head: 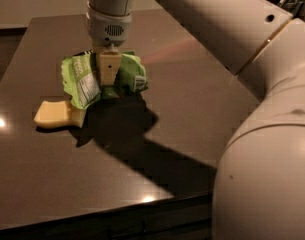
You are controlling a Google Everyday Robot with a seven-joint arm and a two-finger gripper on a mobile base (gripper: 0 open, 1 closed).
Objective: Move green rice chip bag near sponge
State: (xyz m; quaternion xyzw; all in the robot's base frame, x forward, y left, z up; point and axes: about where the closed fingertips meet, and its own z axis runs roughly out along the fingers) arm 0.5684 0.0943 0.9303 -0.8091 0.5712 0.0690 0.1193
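The green rice chip bag (82, 79) is light green and crinkly with a white label panel. It hangs from my gripper (109, 82), which is opening on the bag's middle and comes down from above. The bag's lower left corner overlaps the right end of the sponge (54, 114), a pale yellow foam block lying on the dark table (202, 94). I cannot tell if the bag touches the sponge or hangs just above it.
The white arm (232, 39) crosses the upper right and its bulky link (267, 184) fills the lower right. The table's front edge (92, 216) runs along the bottom. The arm's shadow lies on the table right of the sponge.
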